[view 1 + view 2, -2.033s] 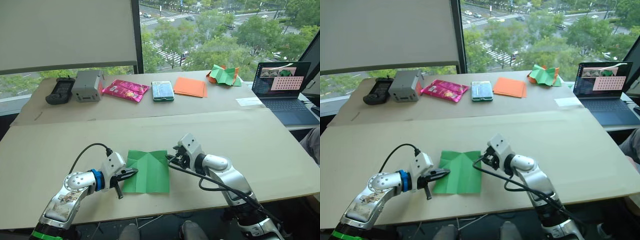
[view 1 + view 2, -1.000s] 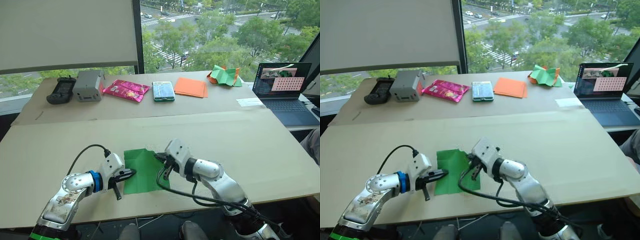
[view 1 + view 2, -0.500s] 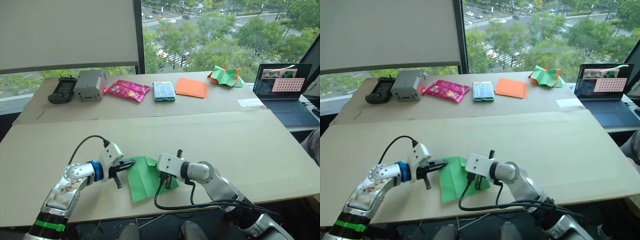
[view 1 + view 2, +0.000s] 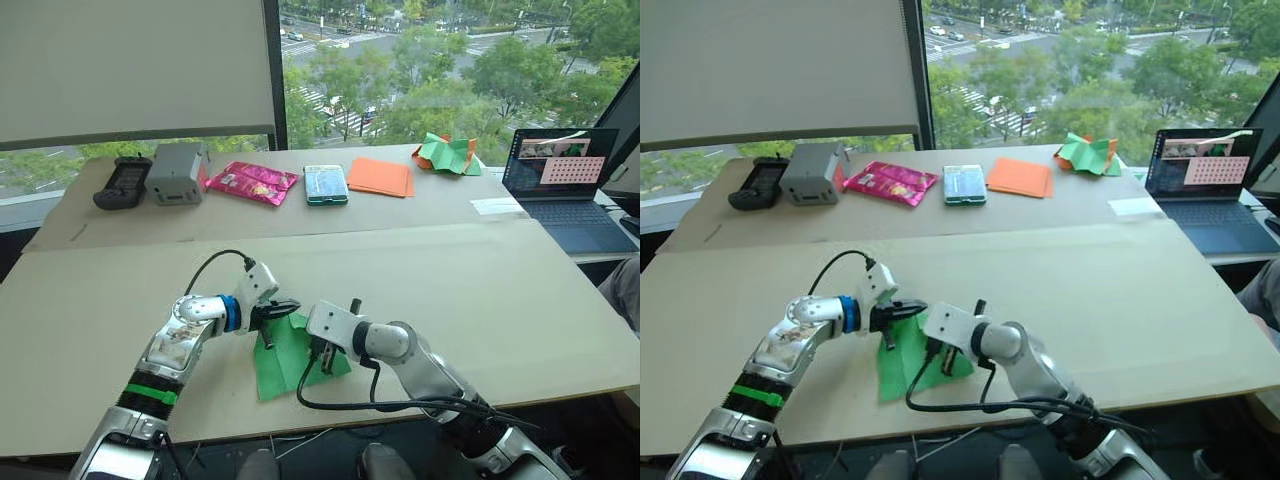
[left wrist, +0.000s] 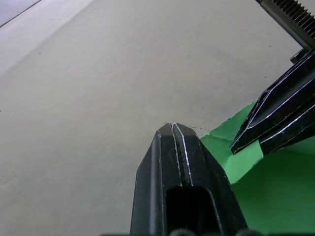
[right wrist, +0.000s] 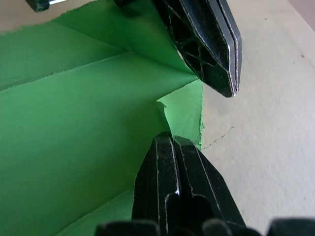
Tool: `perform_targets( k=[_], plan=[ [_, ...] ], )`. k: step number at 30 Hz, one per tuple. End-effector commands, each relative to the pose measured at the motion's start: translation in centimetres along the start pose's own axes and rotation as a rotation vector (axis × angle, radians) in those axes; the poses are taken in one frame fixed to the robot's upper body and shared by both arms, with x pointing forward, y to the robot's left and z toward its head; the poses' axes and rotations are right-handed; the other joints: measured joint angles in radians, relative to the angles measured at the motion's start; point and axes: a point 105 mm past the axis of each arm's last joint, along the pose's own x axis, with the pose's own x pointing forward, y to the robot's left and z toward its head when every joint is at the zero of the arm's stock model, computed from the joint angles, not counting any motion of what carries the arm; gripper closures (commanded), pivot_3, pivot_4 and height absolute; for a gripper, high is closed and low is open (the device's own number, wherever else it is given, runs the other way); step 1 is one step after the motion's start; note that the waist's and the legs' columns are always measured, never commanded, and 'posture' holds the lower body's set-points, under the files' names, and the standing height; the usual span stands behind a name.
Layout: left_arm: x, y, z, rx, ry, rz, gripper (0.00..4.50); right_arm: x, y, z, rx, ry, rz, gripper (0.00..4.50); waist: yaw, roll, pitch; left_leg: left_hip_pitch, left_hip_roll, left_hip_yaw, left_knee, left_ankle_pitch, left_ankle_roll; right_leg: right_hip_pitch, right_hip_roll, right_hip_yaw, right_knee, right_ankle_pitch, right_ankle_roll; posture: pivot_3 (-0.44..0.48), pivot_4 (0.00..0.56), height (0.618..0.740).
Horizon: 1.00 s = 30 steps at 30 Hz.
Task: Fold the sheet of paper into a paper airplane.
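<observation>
The thin bright green sheet of paper (image 4: 291,354) lies on the pale beige counter (image 4: 480,290), near its front edge, between the two arms. It is partly folded: creases and a doubled flap show in the right wrist view, with a small torn-edged tab at one corner. No pointed wedge yet, so I judge the task early to middle; most folds are left.

Left pincer (image 4: 285,308): fingers clenched together, tip at the sheet's far edge, nothing visibly held between them. Right pincer (image 6: 170,147): fingers pressed together on the paper's small folded flap, pinching it between them.

Next likely need: flatten the raised flap and align edges.
</observation>
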Motion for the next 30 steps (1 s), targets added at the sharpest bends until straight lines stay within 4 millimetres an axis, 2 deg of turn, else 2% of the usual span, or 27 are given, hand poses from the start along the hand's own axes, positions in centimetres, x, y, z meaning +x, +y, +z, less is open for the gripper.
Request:
perform_targets(
  k=[1, 8, 11, 15, 21, 26, 30],
  plan=[
    [0.0, 1.0, 2.2, 0.099, -0.023, -0.010, 4.50, -0.2, -1.0, -1.0, 0.026, 0.102, -0.102, 4.48, 0.002, 0.000, 0.000, 0.000, 0.000, 0.000, 0.000, 0.000, 0.000, 0.000, 0.000, 0.000, 0.000, 0.000, 0.000, 0.000, 0.150, 0.706],
    [-2.4, 3.8, 5.3, 0.201, -0.036, 0.057, 4.50, -0.5, -1.1, -1.3, 0.043, 0.174, -0.172, 4.48, 0.002, 0.000, 0.000, -0.002, 0.000, 0.000, 0.000, 0.000, 0.000, 0.000, 0.000, 0.000, 0.000, 0.000, 0.000, 0.000, 0.150, 0.706],
    [-2.5, 3.2, 6.5, 0.238, -0.049, 0.019, 4.50, -0.7, -1.7, -1.8, 0.019, 0.224, -0.215, 4.48, 0.003, 0.001, 0.000, -0.002, 0.000, 0.000, 0.000, 0.000, 0.000, 0.000, 0.000, 0.000, 0.000, 0.000, 0.000, 0.000, 0.150, 0.706],
    [-1.7, 2.1, 7.1, 0.230, -0.076, -0.019, 4.50, -0.7, -1.8, -1.7, 0.012, 0.254, -0.245, 4.48, 0.005, 0.001, 0.000, -0.002, 0.000, 0.000, 0.000, 0.000, 0.000, 0.000, 0.000, 0.000, -0.001, 0.000, 0.000, 0.000, 0.150, 0.706],
    [0.5, 0.2, 6.3, 0.159, -0.105, -0.057, 4.50, -0.6, -1.7, -1.5, 0.010, 0.267, -0.253, 4.48, 0.001, 0.001, 0.000, -0.004, 0.000, 0.000, 0.000, 0.000, 0.000, 0.002, 0.000, 0.000, 0.000, 0.000, 0.000, 0.000, 0.150, 0.706],
    [2.0, 0.5, 4.6, 0.086, -0.093, -0.044, 4.50, -0.6, -1.7, -1.5, 0.007, 0.269, -0.250, 4.48, 0.001, 0.001, 0.000, -0.004, 0.000, -0.001, 0.001, 0.000, 0.001, 0.002, 0.000, 0.000, 0.000, 0.000, 0.000, 0.000, 0.150, 0.706],
    [2.5, 1.5, 3.4, 0.060, -0.067, -0.017, 4.50, -0.7, -1.6, -1.5, 0.001, 0.268, -0.247, 4.48, 0.002, 0.001, 0.000, -0.004, 0.000, -0.001, 0.001, 0.000, 0.001, 0.002, 0.000, 0.000, 0.000, 0.000, 0.000, 0.000, 0.150, 0.706]
  ],
)
